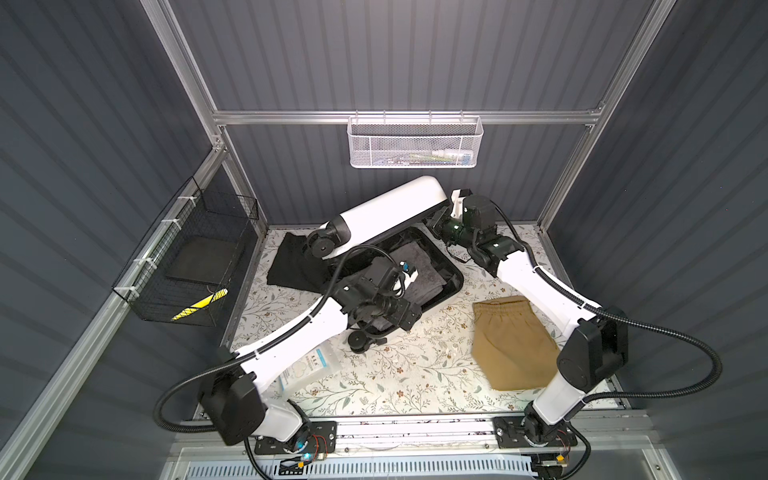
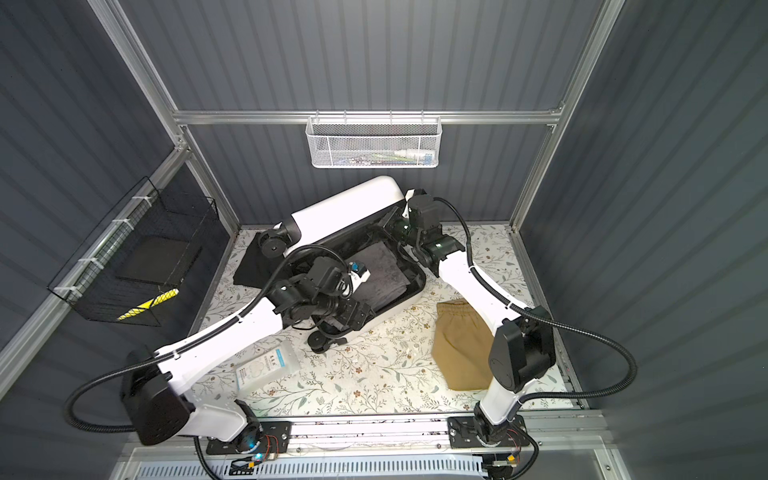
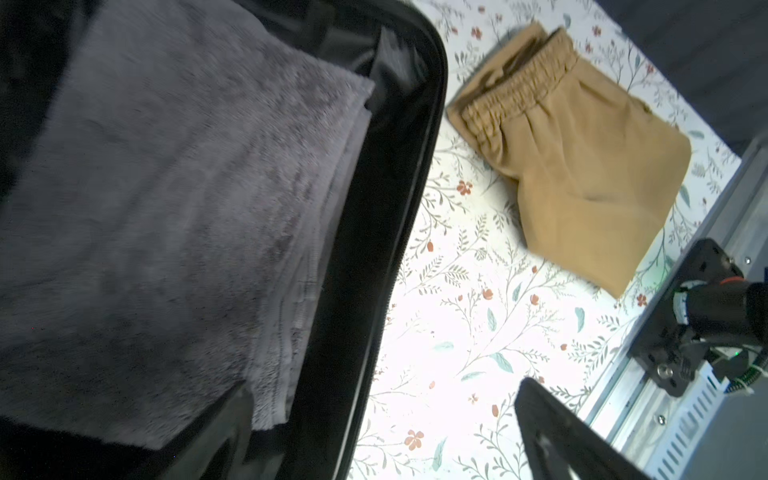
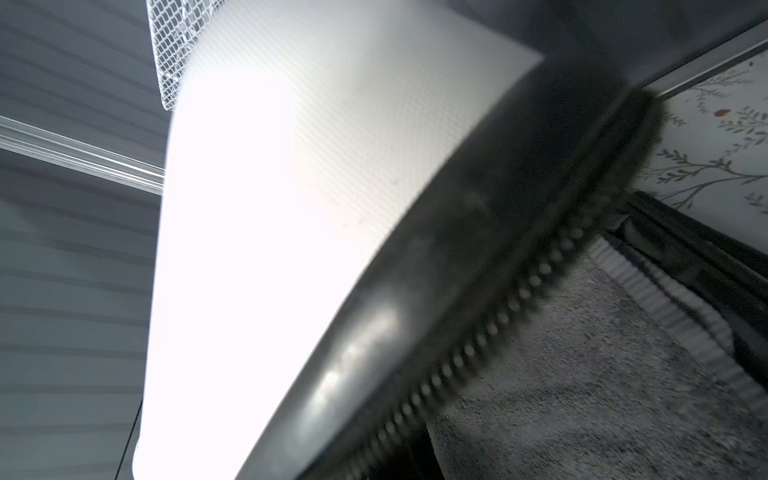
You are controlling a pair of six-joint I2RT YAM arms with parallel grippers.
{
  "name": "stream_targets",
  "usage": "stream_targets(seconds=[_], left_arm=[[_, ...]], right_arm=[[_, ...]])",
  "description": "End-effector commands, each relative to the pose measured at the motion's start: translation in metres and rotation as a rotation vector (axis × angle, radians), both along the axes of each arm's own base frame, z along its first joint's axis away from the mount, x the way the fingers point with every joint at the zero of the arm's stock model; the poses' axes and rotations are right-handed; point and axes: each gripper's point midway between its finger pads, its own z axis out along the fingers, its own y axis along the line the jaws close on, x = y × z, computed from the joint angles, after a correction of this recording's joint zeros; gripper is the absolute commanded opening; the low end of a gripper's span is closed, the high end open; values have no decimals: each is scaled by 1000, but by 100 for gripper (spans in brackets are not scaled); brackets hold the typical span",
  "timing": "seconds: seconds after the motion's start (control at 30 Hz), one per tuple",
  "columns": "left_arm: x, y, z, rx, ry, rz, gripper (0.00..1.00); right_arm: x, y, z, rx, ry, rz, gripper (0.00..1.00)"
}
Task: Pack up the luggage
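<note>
We judge the step in hand to be getting the left arm out of the luggage [image 1: 390, 208], which lies open in the middle of both top views with its lid tilted up toward the back wall. The left claw [image 1: 406, 273] hangs over the lower shell, jaws wide apart and nothing in them. The folded grey fleece towel [image 3: 166, 208] lies flat beneath it. We should lift straight up past the black zipper rim before swinging away, so that no finger drags the towel's fold. At the lid's right corner the right claw [image 1: 437, 217] is closed and appears to pinch the lid's rim; it should soon let go of the lid.

At centre left, the black wire basket [image 1: 166, 232] holds a dark flat pad and a yellow-and-black striped thing. The luggage holds only the towel, as far as we can see. The white mesh basket [image 1: 411, 141], upper centre, holds small items we cannot make out. The tan shorts [image 1: 511, 345] lie unpacked at lower right on the floral table [image 1: 415, 374].
</note>
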Motion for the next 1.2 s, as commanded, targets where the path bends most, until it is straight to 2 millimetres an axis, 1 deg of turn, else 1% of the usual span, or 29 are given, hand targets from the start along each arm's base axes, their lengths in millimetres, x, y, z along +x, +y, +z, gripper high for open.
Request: stream_targets(seconds=[0.0,0.03,0.1,0.17,0.27,0.4,0.57,0.63,0.67,0.7,0.8,0.9,0.93,1.03,1.1,1.17], left_arm=[[12,28,25,-54,-94,178,100],[15,35,32,-65,-118,211,100],[21,46,39,-68,-129,252,100],[30,54,42,-66,-121,283,100],[49,63,43,-63,-116,329,100],[79,71,57,-77,-155,389,100],[111,78,82,-88,-215,430,100],[123,82,97,-99,-245,449,100],[127,83,100,-103,-249,453,100],[131,84,104,-109,-255,457,100],[140,86,109,-117,-263,464,100],[145,86,111,-122,-265,465,100],[147,86,111,-122,-266,466,100],[149,86,112,-120,-266,464,100],[149,86,112,-119,-267,465,100],[149,87,112,-118,-268,464,100]], right_arm=[[4,5,15,1,-40,19,0],[5,6,17,1,-43,22,0],[6,8,21,2,-48,29,0],[7,9,24,4,-51,34,0],[7,11,27,7,-52,41,0],[4,11,27,7,-50,48,0],[-6,8,27,-22,-54,71,0],[-16,4,21,-48,-49,80,3],[-20,1,17,-57,-42,78,6],[-26,-3,12,-65,-36,78,9],[-43,-12,-15,-95,2,76,15],[-53,-24,-54,-154,62,62,20],[-55,-26,-69,-184,87,67,20],[-56,-33,-106,-290,155,71,23],[-56,-36,-127,-365,201,88,25],[-54,-39,-143,-436,241,103,26]])
